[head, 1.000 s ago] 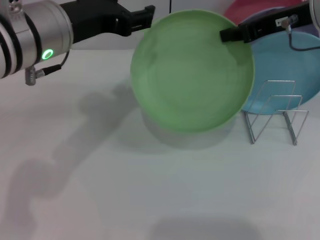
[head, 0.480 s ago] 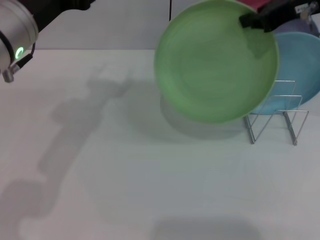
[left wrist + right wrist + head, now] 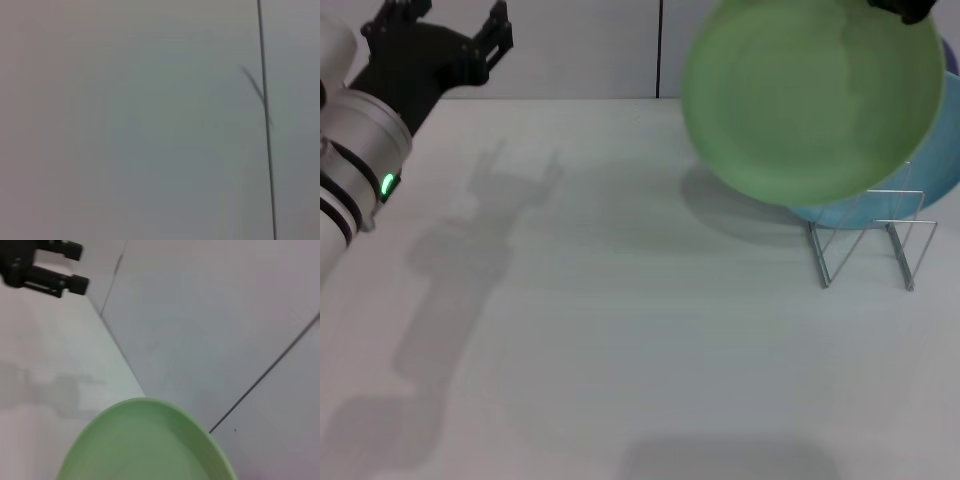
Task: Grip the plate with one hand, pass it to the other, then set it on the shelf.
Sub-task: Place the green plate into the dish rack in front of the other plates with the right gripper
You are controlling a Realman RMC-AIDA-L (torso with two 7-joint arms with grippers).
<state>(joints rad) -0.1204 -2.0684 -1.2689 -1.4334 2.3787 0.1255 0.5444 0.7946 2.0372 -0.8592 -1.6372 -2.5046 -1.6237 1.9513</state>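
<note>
White tabletop point(image 3: 620, 350) with a plain pale wall behind it, one dark vertical seam running down the wall. No brand names or readable writing anywhere that I can spot.

Left gripper point(image 3: 448, 42) is up at the far left corner, off by itself, fingers spread apart with nothing between them. Its arm has that green ring light glowing. You can see the same black gripper far off in the right wrist view too point(image 3: 45, 265).

Right gripper point(image 3: 910, 8) is barely poking in at the upper right edge, clamped on the top rim of the light green plate point(image 3: 815, 100). The plate hangs in the air, tilted up so its face shows, just above and a bit left of the wire rack point(image 3: 870, 235). A sky-blue plate point(image 3: 930, 170) sits behind the green one at the rack.
</note>
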